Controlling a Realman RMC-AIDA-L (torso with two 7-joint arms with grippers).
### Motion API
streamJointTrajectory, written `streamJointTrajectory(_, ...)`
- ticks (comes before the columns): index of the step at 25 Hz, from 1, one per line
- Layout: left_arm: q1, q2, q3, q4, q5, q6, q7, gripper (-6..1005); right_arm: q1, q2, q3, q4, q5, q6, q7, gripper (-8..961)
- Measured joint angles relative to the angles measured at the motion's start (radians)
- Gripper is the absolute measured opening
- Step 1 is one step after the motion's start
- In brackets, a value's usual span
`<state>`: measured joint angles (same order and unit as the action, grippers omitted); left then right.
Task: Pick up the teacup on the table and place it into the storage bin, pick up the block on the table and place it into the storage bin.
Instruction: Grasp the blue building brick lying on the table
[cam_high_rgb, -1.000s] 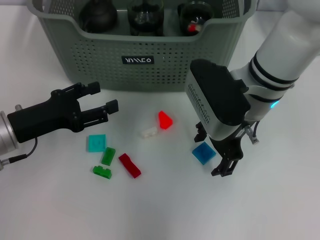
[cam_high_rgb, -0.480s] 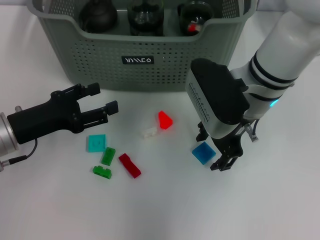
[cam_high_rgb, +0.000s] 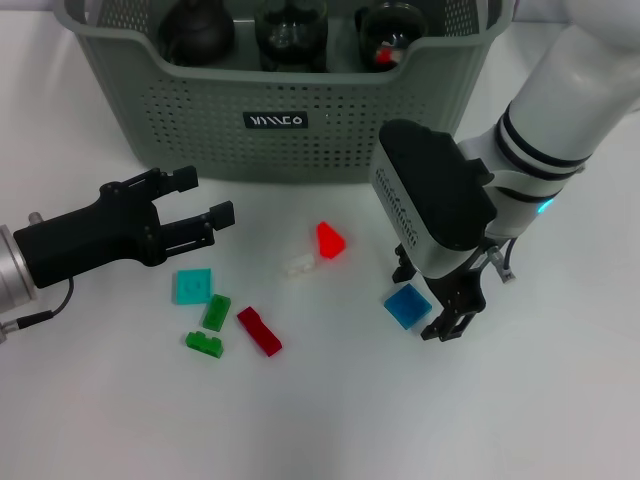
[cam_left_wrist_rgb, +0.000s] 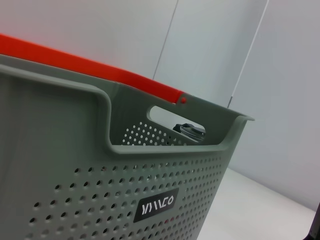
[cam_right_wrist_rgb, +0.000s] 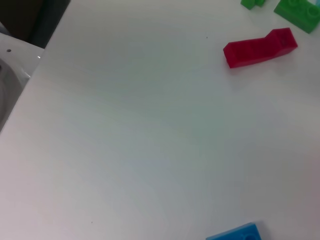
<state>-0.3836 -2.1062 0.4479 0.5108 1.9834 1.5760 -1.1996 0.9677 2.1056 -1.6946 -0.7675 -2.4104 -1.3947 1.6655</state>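
We take the blue block as the landmark: it lies flat on the table, in front of the bin toward its right end. Our right gripper is down at this block, released, one finger behind it and the other at its near right corner, so the block sits between the jaws but is not yet clamped. We judge the block step to be in hand. Dark vessels already stand inside the bin, and no teacup is left on the table that we can see.

Next we need to settle the jaws squarely across the block, clench, lift, and carry it over the bin's rim.

Left of the blue block lie a red wedge, a white piece, a red brick, green bricks and a teal plate. Our left gripper hovers farther left, released, holding nothing.
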Motion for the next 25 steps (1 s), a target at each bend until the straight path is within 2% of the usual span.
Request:
streamJointTrajectory(20,0.0,0.0,0.0,0.0,0.0,-0.012,0.0,827,0.016,0.002,-0.001,0.03,0.003,0.016,-0.004,758)
streamJointTrajectory(25,0.0,0.0,0.0,0.0,0.0,-0.012,0.0,827,0.016,0.003,-0.002,0.028,0.002,0.015,0.005,580)
